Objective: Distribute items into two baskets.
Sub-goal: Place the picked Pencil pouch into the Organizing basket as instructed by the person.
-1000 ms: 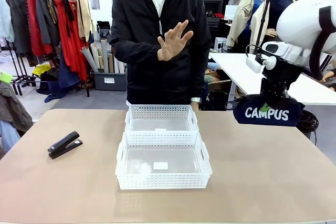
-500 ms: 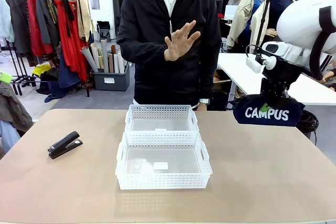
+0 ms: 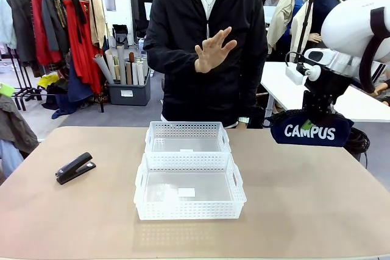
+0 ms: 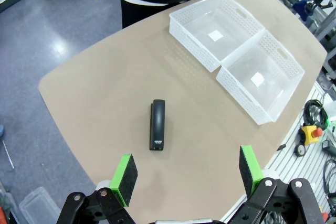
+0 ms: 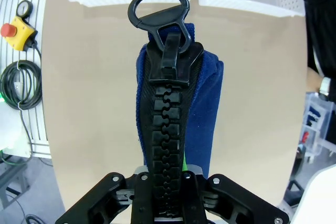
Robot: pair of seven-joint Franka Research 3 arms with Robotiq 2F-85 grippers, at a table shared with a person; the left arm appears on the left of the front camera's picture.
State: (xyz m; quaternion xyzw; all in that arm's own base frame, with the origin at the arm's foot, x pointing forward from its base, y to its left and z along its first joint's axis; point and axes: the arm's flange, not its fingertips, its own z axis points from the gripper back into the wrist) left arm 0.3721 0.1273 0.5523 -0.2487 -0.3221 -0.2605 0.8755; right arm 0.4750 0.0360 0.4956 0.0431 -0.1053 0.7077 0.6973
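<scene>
My right gripper [image 3: 314,121] is shut on the navy blue "CAMPUS" pouch [image 3: 311,132] and holds it in the air above the table's right side. In the right wrist view the pouch [image 5: 207,103] runs up from the gripper [image 5: 168,177], its black zip and ring pull on top. The black stapler [image 3: 75,168] lies on the table at the left. My left gripper [image 4: 187,169] hangs open high above the stapler [image 4: 157,125], well apart from it. Two white lattice baskets stand end to end mid-table, both empty: the near basket [image 3: 189,210] and the far basket [image 3: 186,129].
A person in a black jacket stands at the far side with one open hand [image 3: 213,50] raised at chest height. In the left wrist view the far basket [image 4: 191,38] and near basket [image 4: 247,100] lie to the stapler's upper right. Bare tabletop [image 3: 317,193] surrounds the baskets.
The person has shifted a little to the right with the hand still raised. Both arms, the pouch and the stapler have not moved.
</scene>
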